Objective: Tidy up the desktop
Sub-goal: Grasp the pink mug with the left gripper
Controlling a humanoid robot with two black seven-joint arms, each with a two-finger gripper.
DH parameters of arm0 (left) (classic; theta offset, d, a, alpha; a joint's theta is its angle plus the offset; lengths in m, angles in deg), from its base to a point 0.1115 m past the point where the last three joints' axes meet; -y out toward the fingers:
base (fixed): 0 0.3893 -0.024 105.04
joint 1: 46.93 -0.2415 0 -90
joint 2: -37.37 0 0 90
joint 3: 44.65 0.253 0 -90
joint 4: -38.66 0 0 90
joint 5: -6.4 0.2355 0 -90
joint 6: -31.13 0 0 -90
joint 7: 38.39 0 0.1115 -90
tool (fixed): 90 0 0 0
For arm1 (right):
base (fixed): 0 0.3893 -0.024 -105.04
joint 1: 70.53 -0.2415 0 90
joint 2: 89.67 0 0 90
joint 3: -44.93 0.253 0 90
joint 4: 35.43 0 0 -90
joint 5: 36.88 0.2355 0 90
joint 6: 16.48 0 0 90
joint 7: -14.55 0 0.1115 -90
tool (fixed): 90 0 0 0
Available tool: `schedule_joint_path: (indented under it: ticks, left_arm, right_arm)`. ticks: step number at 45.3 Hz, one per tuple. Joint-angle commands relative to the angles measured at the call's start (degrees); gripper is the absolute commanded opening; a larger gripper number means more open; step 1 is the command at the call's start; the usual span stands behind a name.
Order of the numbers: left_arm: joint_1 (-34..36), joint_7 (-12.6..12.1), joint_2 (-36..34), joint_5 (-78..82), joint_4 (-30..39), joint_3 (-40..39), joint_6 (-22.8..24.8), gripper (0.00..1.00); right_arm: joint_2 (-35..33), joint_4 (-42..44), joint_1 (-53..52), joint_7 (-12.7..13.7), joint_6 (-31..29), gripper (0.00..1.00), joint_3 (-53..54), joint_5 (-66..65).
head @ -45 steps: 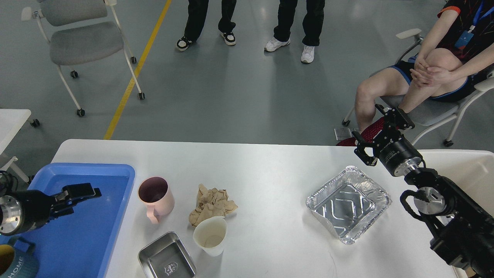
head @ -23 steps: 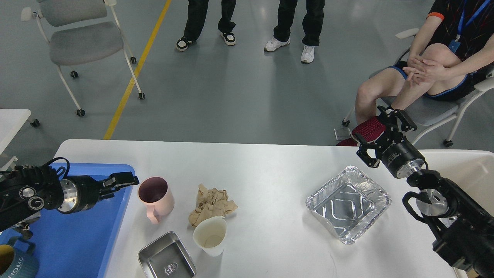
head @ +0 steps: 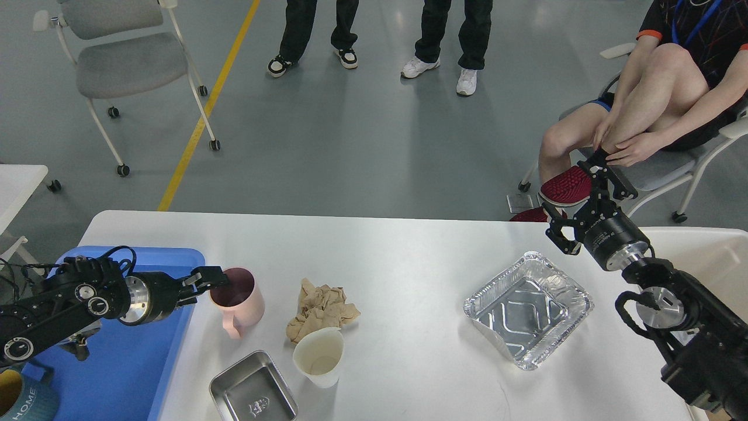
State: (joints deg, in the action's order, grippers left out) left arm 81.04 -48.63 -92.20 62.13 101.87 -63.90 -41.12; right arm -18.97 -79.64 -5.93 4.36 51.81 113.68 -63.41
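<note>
Near the surface's point(head: 397, 257) left edge, left gripper point(head: 211, 279) is reaching the pink mug point(head: 236, 299) rim, fingers spread (contact unclear). Risk: tipping mug toward crumpled paper point(head: 320, 310). Blue tray point(head: 146, 374) sitting just beside; room tight. Right gripper point(head: 584, 202) spread, hovering at far right edge.

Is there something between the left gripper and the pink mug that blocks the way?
Nothing visible does. The left gripper is already at the near-left rim of the pink mug, with no object between them. The crumpled paper lies on the mug's other side, apart from it.
</note>
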Motion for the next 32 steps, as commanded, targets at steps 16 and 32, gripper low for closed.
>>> schedule_joint_path:
  ticks: [16, 32]
  left_arm:
    - [0.17, -0.75, 3.54, -0.27, -2.04, 1.76, 0.01, 0.44]
    - [-0.18, -4.96, 4.24, -1.15, -3.01, 1.76, 0.45, 0.19]
  right_arm:
    - [-0.13, -0.09, 0.52, 0.0, 0.08, 1.0, 0.06, -0.01]
    - [-0.13, 0.0, 0.7, 0.0, 0.17, 1.0, 0.06, -0.01]
